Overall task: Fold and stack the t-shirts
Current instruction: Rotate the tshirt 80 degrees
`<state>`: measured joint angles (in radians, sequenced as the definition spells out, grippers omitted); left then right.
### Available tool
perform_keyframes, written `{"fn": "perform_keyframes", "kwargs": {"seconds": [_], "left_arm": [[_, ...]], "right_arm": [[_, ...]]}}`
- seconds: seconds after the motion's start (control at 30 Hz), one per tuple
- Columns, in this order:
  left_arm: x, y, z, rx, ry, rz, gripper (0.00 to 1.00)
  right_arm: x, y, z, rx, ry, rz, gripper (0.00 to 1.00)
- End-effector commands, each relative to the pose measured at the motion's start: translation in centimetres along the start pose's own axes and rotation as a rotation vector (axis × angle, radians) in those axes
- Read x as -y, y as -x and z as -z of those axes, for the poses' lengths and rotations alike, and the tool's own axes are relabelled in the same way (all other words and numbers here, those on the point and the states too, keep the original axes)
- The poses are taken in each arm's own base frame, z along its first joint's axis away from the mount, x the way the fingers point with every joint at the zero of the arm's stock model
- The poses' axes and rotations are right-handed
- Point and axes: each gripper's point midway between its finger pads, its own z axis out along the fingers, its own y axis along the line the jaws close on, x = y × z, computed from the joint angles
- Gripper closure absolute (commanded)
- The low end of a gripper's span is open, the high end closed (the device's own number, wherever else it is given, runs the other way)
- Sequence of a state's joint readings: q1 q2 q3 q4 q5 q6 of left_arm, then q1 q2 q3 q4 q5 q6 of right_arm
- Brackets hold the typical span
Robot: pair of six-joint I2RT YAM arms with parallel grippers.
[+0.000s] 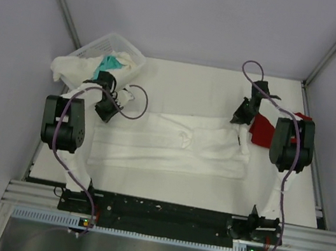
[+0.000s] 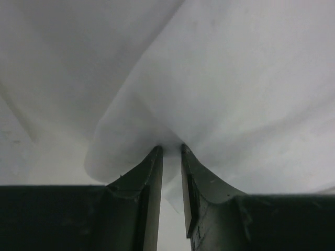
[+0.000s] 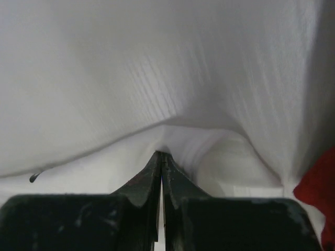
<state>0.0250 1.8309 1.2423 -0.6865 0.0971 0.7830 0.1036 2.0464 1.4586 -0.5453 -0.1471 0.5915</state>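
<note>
Right pincer clamps only a tiny pinch of the white shirt, so uneven pulling might slip it loose.

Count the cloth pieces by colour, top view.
White: 2, the white shirt spread on the table, and a white bundle spilling from the basket. The bundle may be more than one piece.
Teal: 1, the teal cloth in the basket.
Red: 1, the red shirt, right of the white shirt.
Total: 4
</note>
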Motion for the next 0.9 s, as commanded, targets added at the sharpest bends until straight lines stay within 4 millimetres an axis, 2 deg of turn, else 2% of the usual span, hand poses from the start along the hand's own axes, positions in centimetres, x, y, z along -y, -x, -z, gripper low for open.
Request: {"fn": "perform_keyframes", "kwargs": {"seconds": [0.0, 0.07, 0.1, 0.2, 0.27, 0.33, 0.37, 0.43, 0.53, 0.63, 0.7, 0.77, 0.8, 0.87], "left_arm": [[0.0, -2.7, -1.6, -0.085, 0.040, -0.013, 0.75], [1.4, -6.0, -2.0, -0.164, 0.057, -0.046, 0.75], [1.8, -6.9, -1.8, -0.180, 0.066, -0.062, 0.75], [4.9, -9.7, -0.6, -0.223, 0.002, -0.079, 0.75], [7.8, -10.9, 0.6, -0.230, -0.097, -0.089, 0.74], [10.7, -11.7, 2.1, -0.215, -0.203, -0.101, 0.73], [11.6, -11.9, 3.2, -0.208, -0.235, -0.116, 0.73], [12.5, -11.5, 5.3, -0.167, -0.271, -0.147, 0.71], [12.1, -8.4, 8.5, -0.043, -0.272, -0.168, 0.68], [10.0, -5.1, 9.7, 0.037, -0.230, -0.164, 0.66], [8.1, -3.6, 9.2, 0.047, -0.191, -0.134, 0.68], [6.2, -2.3, 8.2, 0.042, -0.158, -0.101, 0.69], [5.5, -1.9, 7.7, 0.035, -0.145, -0.092, 0.70], [3.9, -1.2, 6.3, 0.028, -0.105, -0.082, 0.70]], "right_arm": [[-1.2, 3.7, -0.8, 0.036, 0.031, -0.039, 1.00], [-2.1, 4.3, -2.1, 0.018, 0.049, -0.037, 1.00], [-2.4, 4.5, -3.0, 0.004, 0.049, -0.039, 1.00], [-4.7, 6.6, -4.4, 0.012, 0.086, -0.039, 1.00], [-7.3, 7.8, -5.7, 0.027, 0.139, -0.026, 1.00], [-10.5, 9.3, -5.4, 0.055, 0.217, -0.002, 1.00], [-12.0, 9.9, -4.7, 0.071, 0.259, 0.012, 1.00], [-14.1, 11.7, -1.8, 0.128, 0.317, 0.036, 1.00], [-15.2, 13.4, 4.0, 0.242, 0.336, 0.127, 1.00], [-14.3, 12.3, 9.4, 0.298, 0.311, 0.212, 0.99], [-12.5, 9.9, 12.2, 0.298, 0.281, 0.238, 0.99], [-9.3, 6.4, 12.8, 0.258, 0.220, 0.233, 1.00], [-6.7, 3.5, 11.5, 0.200, 0.163, 0.220, 1.00], [-3.5, 0.1, 12.0, 0.170, 0.108, 0.211, 1.00]]}}
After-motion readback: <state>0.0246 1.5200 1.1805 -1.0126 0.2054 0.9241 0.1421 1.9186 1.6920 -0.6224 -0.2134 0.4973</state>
